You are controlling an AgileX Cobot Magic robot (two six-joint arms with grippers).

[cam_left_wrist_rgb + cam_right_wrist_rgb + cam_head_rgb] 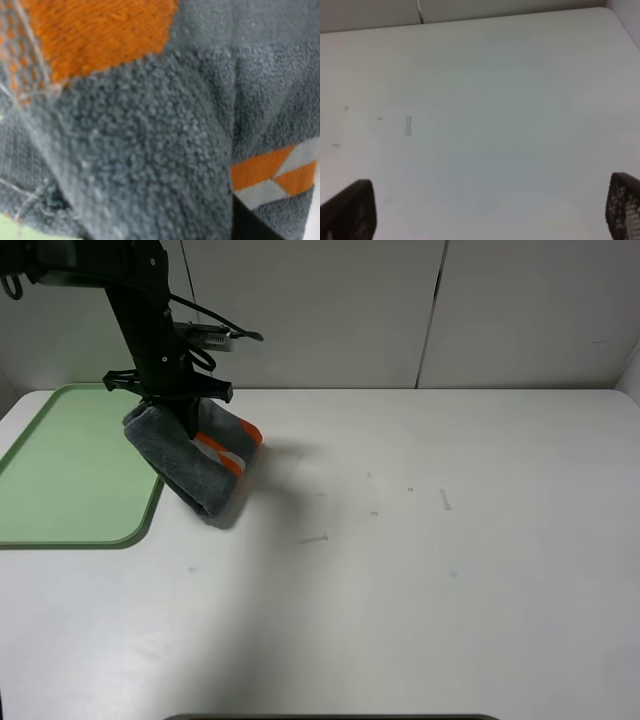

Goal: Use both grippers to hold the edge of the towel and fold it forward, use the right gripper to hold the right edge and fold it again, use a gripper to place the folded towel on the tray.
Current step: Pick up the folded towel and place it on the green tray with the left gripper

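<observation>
The dark grey towel [198,462] hangs folded in a thick bundle, its orange and white stripes facing right. My left gripper [185,408] is shut on the bundle's top, just right of the light green tray [60,475]. The bundle's low end comes close to the table beside the tray's right rim; I cannot tell if it touches. In the left wrist view the towel [150,150] fills the frame, with a sliver of the tray [20,234] at one corner. My right gripper [487,210] is open over bare table, with nothing between its fingers. It is out of the exterior high view.
The white table [420,570] spreads to the right of the towel, with a few small scuff marks [445,500] on it. A white wall panel [430,310] stands behind the table's far edge.
</observation>
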